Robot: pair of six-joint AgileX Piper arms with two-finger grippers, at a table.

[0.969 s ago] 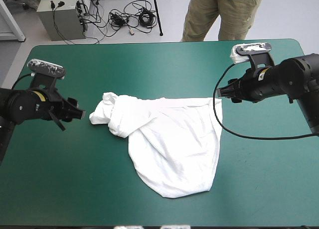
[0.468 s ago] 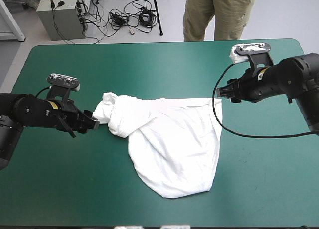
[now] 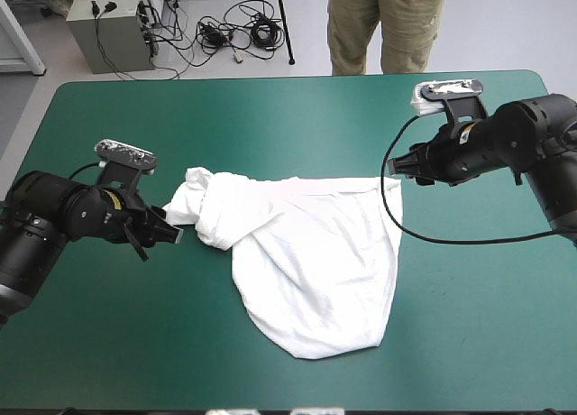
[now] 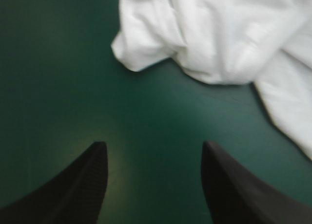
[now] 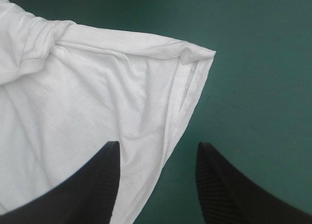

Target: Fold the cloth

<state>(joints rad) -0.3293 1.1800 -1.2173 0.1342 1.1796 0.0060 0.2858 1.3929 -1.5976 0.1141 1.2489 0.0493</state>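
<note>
The white T-shirt [image 3: 311, 262] lies loosely spread at the middle of the teal-green desk [image 3: 270, 108], bunched up at its 9 o'clock end. My left hand [image 3: 174, 237] is just beside that bunch, fingers apart over bare desk. My right hand [image 5: 157, 145] hangs at the shirt's 2 o'clock corner, fingers apart astride the hemmed edge.
</note>
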